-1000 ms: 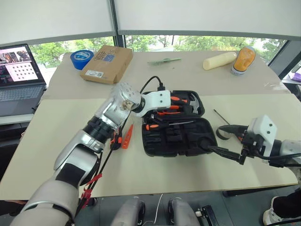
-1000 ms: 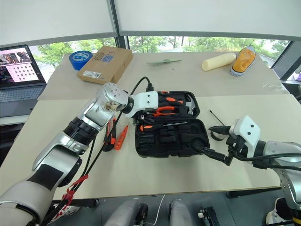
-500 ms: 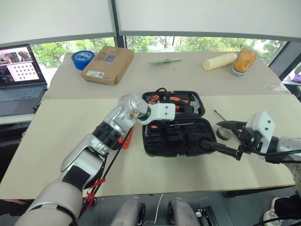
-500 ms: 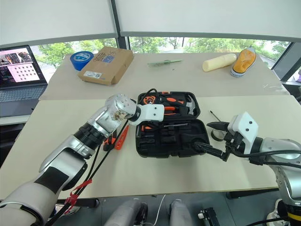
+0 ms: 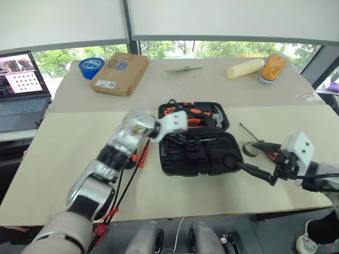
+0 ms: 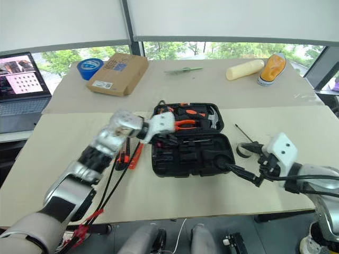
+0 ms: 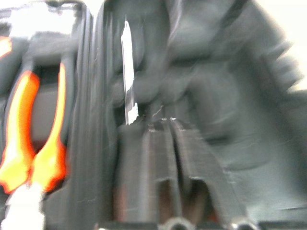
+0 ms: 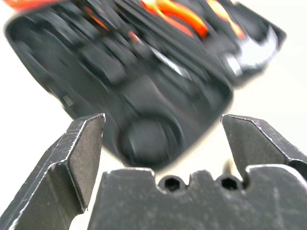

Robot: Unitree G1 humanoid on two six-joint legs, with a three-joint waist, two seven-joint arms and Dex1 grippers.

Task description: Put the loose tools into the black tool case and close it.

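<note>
Your black tool case point(image 5: 195, 138) lies open mid-table, both grippers at its edges.

Head views: your left gripper point(image 5: 177, 138) hangs over the case's left edge; you cannot tell its finger gap here. Your right gripper point(image 5: 253, 157) sits off the case's right corner, with bare table point(image 5: 212, 190) in front. An orange tool point(image 6: 136, 154) lies just left of the case.
Left wrist view: fingers point(image 7: 151, 158) nearly together, nothing visibly held, over the case's slots beside orange pliers point(image 7: 33, 139).
Right wrist view: fingers point(image 8: 79, 158) spread wide, empty, the case corner between them.
</note>
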